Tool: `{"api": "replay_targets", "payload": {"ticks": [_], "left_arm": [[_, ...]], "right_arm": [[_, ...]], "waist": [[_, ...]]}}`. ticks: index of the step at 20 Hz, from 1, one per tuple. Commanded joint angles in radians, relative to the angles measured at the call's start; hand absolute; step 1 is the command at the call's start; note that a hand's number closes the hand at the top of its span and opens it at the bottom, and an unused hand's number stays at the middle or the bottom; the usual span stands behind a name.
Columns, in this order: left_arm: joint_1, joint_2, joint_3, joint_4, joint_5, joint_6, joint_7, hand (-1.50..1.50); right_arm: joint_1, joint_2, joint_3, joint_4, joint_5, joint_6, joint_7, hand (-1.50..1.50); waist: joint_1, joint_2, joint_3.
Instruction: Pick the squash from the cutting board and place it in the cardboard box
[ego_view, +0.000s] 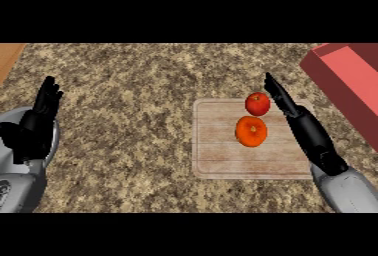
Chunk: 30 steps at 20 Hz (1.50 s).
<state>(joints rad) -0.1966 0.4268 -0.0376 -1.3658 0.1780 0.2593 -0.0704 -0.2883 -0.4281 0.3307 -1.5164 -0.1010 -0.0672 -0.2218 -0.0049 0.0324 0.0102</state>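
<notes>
An orange squash (251, 131) lies near the middle of the wooden cutting board (221, 160). A smaller red fruit (258, 103) sits just behind it at the board's far edge. My right hand (284, 100) is over the board's right side with straight fingers pointing away, right beside the red fruit and slightly behind the squash; it holds nothing. The reddish cardboard box (343, 85) stands at the far right, partly cut off by the view's edge. My left hand (43, 107) rests open at the far left, fingers up.
The speckled stone counter (133, 100) stretches between my two hands. A strip of wooden surface (7, 57) shows at the top left corner.
</notes>
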Motion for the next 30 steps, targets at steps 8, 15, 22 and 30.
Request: {"api": "replay_targets", "payload": {"ticks": [8,15,22,30], "left_arm": [[0.041,-0.110,0.005,-0.095,0.133,-0.012,0.093,0.00],[0.066,-0.155,-0.063,-0.238,0.105,0.028,0.221,0.00],[0.058,-0.160,-0.062,-0.239,0.104,0.028,0.211,0.00],[0.106,-0.147,-0.063,-0.267,0.081,0.013,0.226,0.00]], "right_arm": [[0.295,-0.082,-0.369,0.199,-0.009,-0.380,0.166,1.50],[0.420,-0.085,-0.349,-0.120,0.093,-0.468,0.176,-1.50],[0.408,-0.381,-0.216,-0.260,0.142,-0.159,0.542,-1.50],[0.249,-0.464,-0.239,-0.533,-0.060,0.023,1.012,-1.50]], "waist": [[-0.061,-0.037,-0.012],[-0.007,-0.037,-0.011],[-0.006,-0.036,-0.016],[0.006,-0.035,-0.012]]}}
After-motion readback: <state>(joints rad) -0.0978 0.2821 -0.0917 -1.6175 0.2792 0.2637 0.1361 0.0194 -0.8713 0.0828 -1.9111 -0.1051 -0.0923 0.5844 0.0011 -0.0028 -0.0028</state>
